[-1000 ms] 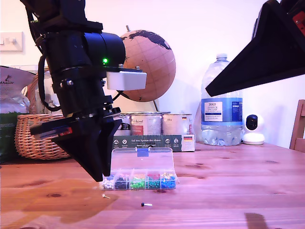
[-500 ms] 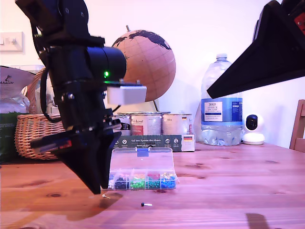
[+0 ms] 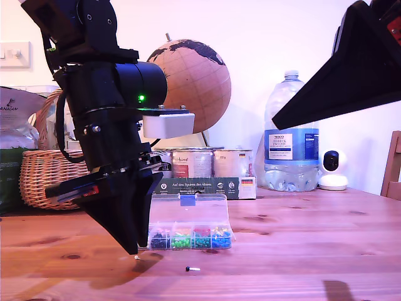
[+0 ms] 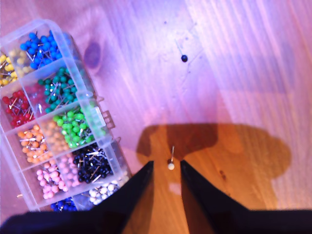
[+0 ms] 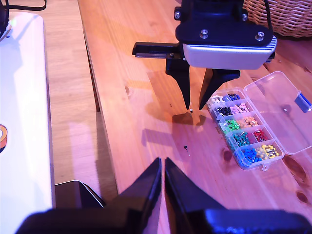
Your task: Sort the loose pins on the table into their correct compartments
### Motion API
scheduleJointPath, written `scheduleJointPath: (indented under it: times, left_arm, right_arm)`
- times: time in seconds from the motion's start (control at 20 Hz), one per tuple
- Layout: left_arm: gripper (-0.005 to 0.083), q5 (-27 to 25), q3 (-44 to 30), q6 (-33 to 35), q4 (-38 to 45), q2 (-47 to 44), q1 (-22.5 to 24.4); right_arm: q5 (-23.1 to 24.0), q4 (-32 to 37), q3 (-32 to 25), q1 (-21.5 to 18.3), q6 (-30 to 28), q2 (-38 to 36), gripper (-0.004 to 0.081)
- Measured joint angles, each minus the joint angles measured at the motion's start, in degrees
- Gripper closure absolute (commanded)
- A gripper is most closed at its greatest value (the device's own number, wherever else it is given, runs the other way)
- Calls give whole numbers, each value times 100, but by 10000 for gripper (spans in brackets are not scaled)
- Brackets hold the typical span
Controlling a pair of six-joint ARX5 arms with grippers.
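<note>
Exterior view, nearest: the black pin (image 3: 192,269) lies loose on the pine table (image 3: 301,251), in front of the clear compartment box (image 3: 188,227).
White pin (image 4: 170,165): on the wood between my first gripper's (image 4: 165,170) fingertips, just off the box's white and black sections.
First gripper: jaws parted a little, straddling the white pin, nothing held yet; tips near or at the tabletop.
Second gripper (image 5: 162,168): raised well back, jaws nearly together, empty.
Step in hand: by my judgement, picking the white pin.
Next move: close gently on the head or shaft, lift, carry to the white section.
Risk: so thin a pin may slip or flick away.
Green pin: not seen loose.
Behind: tray of tins (image 3: 203,182), wicker basket (image 3: 44,182), water bottle (image 3: 291,135), globe (image 3: 194,84); none in the way.
</note>
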Motion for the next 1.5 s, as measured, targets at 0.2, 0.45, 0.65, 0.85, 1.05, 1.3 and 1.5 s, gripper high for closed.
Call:
scheduleJointPath:
  times: [0.2,0.45,0.65,0.85,1.05,1.3,1.5]
  left_arm:
    - [625,11,9,0,-2,142,17]
    - [625,0,33,0,15,146,28]
    - [626,2,35,0,-57,146,28]
    - [637,7,37,0,-66,146,28]
    - [649,-11,101,0,-125,197,33]
    - [728,-42,129,0,-109,221,31]
    - [764,-46,129,0,-118,223,33]
  right_arm:
    - [0,-2,2,2,0,0,783]
    - [0,0,2,0,0,0,783]
    - [0,-2,0,2,0,0,783]
    - [-2,-2,2,2,0,0,783]
    - [-4,-2,2,4,0,0,783]
    - [-4,-2,2,35,0,0,783]
    - [-4,0,0,35,0,0,783]
